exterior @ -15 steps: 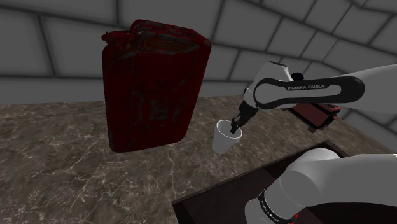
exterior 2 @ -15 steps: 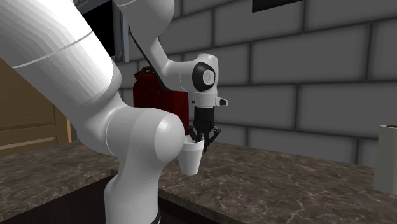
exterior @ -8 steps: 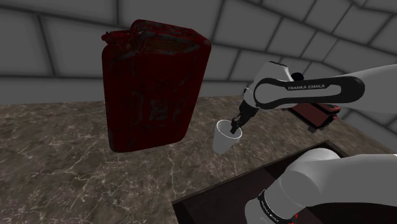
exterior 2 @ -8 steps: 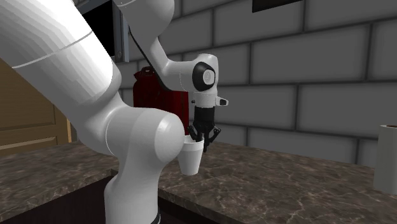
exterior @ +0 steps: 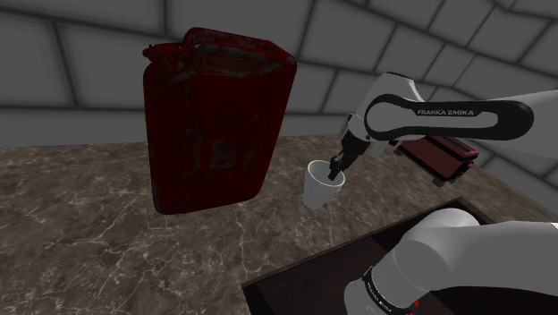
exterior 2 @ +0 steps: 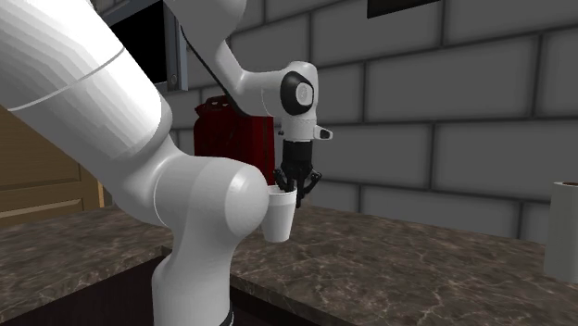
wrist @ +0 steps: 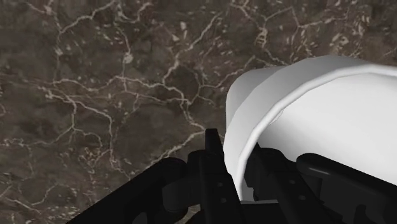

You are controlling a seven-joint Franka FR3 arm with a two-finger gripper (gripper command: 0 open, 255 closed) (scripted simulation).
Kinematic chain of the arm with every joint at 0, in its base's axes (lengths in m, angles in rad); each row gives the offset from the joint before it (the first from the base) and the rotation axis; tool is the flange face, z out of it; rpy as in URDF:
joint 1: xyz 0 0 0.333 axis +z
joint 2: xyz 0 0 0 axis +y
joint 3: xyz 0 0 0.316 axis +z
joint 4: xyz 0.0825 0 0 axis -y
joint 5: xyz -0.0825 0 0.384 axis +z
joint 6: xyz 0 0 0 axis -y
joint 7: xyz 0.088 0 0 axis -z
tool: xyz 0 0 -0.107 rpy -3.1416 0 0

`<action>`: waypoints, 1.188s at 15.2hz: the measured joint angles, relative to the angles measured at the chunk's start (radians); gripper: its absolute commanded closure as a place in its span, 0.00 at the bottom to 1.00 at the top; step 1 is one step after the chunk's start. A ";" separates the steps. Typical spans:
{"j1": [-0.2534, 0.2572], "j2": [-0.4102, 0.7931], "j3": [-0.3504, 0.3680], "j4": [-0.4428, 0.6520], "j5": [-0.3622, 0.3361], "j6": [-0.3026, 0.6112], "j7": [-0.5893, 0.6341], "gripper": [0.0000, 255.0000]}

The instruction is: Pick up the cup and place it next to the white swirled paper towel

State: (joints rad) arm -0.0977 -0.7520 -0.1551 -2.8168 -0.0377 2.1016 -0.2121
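Observation:
A plain white cup (exterior: 320, 185) hangs upright just above the dark marble counter (exterior: 107, 224), to the right of a big red jerry can (exterior: 215, 121) in the shoulder view. My black gripper (exterior: 336, 172) is shut on the cup's rim, one finger inside and one outside. In the wrist view the outer finger (wrist: 213, 167) presses the cup (wrist: 318, 108) wall. In the second exterior view the cup (exterior 2: 281, 215) hangs under the gripper (exterior 2: 295, 187), and the white paper towel (exterior 2: 561, 231) stands far off at that view's right edge.
The jerry can (exterior 2: 227, 139) stands well apart from the cup. A dark red boxy object (exterior: 443, 157) lies on the counter behind the arm. The stand (exterior: 304, 282) fills the shoulder view's lower right. A grey block wall (exterior 2: 445, 111) backs the counter.
The gripper has risen a little with the cup and shifted slightly toward the shoulder view's right. The wrist has straightened more upright.

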 measured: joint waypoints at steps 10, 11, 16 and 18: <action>0.002 -0.044 0.012 0.112 0.006 -0.156 0.007 1.00; 0.004 -0.045 0.015 0.122 0.008 -0.167 0.011 1.00; 0.006 -0.054 0.020 0.185 0.012 -0.238 0.014 1.00; 0.006 -0.056 0.022 0.210 0.013 -0.266 0.016 1.00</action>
State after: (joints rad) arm -0.0913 -0.8083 -0.1328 -2.6064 -0.0246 1.8352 -0.1966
